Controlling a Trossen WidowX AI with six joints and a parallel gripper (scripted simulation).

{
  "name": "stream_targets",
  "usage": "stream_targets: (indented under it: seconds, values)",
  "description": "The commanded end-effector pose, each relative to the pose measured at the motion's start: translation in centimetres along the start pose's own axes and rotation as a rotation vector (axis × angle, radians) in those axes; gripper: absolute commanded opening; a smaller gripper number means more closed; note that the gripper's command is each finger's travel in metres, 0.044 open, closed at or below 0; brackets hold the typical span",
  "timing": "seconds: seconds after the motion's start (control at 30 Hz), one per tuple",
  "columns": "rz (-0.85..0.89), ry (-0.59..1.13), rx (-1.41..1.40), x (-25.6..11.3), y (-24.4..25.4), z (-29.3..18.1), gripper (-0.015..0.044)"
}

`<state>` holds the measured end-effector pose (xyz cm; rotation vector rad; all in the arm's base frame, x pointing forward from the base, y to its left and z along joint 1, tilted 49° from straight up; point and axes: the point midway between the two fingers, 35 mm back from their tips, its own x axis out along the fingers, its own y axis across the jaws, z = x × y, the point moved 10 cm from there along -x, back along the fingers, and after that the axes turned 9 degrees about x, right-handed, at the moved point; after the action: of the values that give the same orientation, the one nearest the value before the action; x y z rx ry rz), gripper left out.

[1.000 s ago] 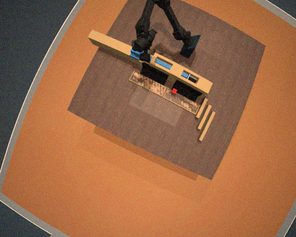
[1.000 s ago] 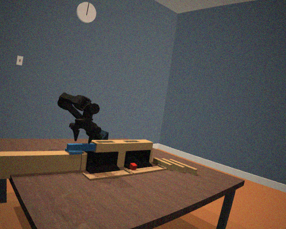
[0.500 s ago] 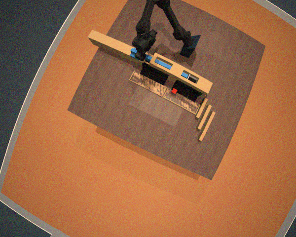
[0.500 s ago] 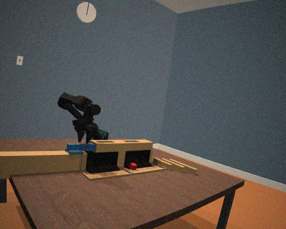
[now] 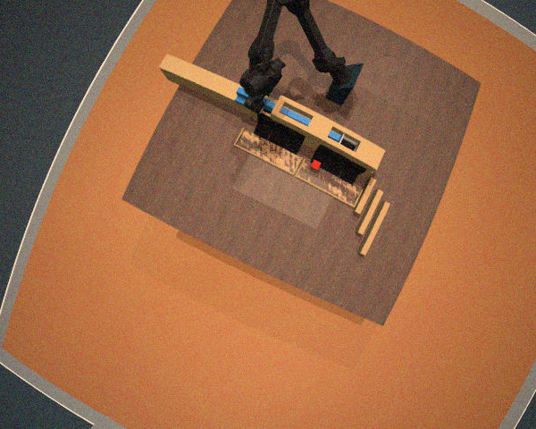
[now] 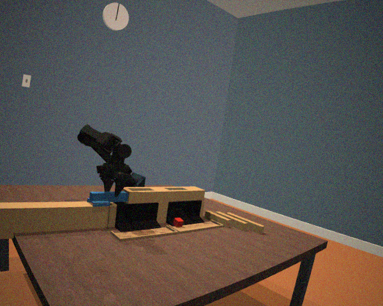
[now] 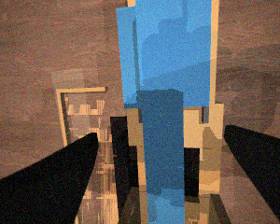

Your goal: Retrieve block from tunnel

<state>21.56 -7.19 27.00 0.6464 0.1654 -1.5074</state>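
The tan tunnel point(image 5: 320, 128) point(image 6: 163, 210) has two roof windows and two dark front openings. A long blue slider with a handle point(image 5: 241, 95) point(image 6: 101, 197) point(image 7: 163, 154) sticks out of its left end; blue parts also show through both roof windows. A small red block point(image 5: 315, 164) point(image 6: 177, 222) sits at the front of the right opening, by the shallow tray point(image 5: 326, 190) point(image 6: 147, 235). My gripper point(image 5: 257, 106) point(image 6: 112, 193) point(image 7: 161, 134) is open and empty, with its fingers apart on either side of the blue handle bar. Contact with the bar cannot be told.
A long tan beam point(image 5: 204, 80) point(image 6: 53, 218) runs left from the tunnel, under the blue handle's end. Three loose tan rods point(image 5: 365, 196) point(image 5: 370, 211) point(image 5: 374, 228) lie off the tunnel's right end. The arm's dark base stands behind the tunnel.
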Motion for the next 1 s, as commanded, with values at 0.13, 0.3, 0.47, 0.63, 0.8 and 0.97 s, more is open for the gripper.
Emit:
stream_targets:
  seconds: [0.13,0.3,0.47,0.63,0.8,0.97]
  values:
    - [-0.001,0.001,-0.005,1.2,-0.4,-0.2,0.0440]
    - [0.001,-0.002,0.000,1.1,-0.3,-0.1,0.0361]
    - [0.001,-0.002,0.000,1.1,-0.3,-0.1,0.0230]
    - [0.001,-0.002,0.000,1.1,-0.3,-0.1,0.0099]
    - [0.001,-0.002,0.000,1.1,-0.3,-0.2,0.0026]
    - [0.000,-0.001,-0.002,1.1,-0.5,-1.1,0.0000]
